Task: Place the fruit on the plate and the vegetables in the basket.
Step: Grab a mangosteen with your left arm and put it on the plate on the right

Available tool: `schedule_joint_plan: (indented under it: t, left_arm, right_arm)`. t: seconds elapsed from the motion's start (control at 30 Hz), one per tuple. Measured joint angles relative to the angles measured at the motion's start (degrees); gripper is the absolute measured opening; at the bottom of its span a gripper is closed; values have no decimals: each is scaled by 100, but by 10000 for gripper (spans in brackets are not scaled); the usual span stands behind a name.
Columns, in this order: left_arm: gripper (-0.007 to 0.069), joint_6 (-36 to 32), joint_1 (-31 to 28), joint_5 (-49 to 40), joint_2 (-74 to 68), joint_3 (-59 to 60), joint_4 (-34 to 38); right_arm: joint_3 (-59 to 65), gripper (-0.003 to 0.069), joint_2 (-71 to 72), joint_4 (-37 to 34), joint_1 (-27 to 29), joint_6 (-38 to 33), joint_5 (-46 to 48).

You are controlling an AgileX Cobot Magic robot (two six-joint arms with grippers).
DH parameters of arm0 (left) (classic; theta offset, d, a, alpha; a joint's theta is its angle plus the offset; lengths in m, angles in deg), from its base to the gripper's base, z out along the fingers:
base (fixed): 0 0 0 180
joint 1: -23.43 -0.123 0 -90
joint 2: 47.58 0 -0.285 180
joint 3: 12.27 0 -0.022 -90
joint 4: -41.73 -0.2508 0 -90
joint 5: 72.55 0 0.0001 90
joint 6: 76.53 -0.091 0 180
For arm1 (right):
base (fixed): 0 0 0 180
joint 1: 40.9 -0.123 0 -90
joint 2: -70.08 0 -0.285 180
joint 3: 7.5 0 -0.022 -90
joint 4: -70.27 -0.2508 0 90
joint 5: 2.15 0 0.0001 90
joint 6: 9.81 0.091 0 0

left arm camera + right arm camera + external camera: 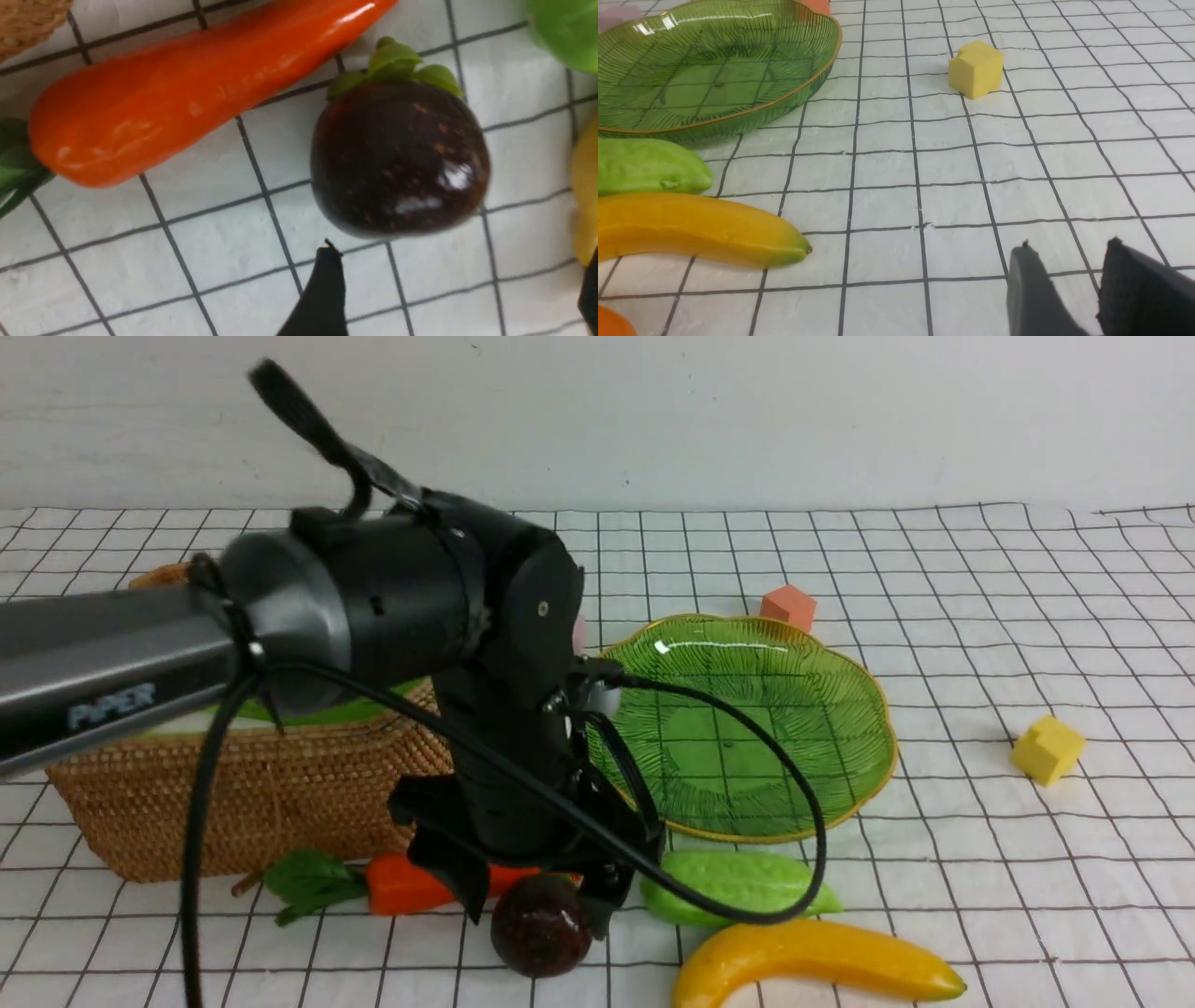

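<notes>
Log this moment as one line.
left gripper open at purple fruit | right gripper empty, jaws apart | plate empty | carrot, cucumber, banana on cloth

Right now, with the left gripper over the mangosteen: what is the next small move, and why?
Probably lower the left gripper slightly and close it on the mangosteen. The jaws stand wide open on either side of the fruit, which sits on the checked cloth ungripped. It is a fruit, and the green glass plate just beyond it holds nothing yet.
</notes>
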State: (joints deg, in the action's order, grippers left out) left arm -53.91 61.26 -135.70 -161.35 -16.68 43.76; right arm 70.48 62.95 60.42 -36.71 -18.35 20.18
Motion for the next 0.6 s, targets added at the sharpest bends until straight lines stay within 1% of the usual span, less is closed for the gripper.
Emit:
schedule_joint_plan:
  t: [0.03, 0.1, 0.2, 0.23, 0.27, 0.33, 0.43, 0.6]
  left_arm:
    - [666, 25, -6, 64, -276, 0, -117]
    - [661, 31, -6, 135, -401, 0, -163]
    - [606, 41, -6, 338, -672, 6, -167]
    - [603, 41, -6, 348, -680, 6, -166]
    - [575, 41, -6, 371, -680, 6, -139]
    - [563, 41, -6, 377, -680, -20, -109]
    - [563, 41, -6, 181, -680, -112, -98]
    - [563, 41, -6, -465, -674, -577, -71]
  right_arm:
    - [0, 244, 0, 0, 0, 0, 0]
    - [0, 244, 0, 0, 0, 0, 0]
    - [0, 244, 0, 0, 0, 0, 0]
    - [0, 244, 0, 0, 0, 0, 0]
    - [0, 244, 0, 0, 0, 0, 0]
    - [0, 244, 0, 0, 0, 0, 0]
    - [0, 244, 0, 0, 0, 0, 0]
    - [0, 244, 0, 0, 0, 0, 0]
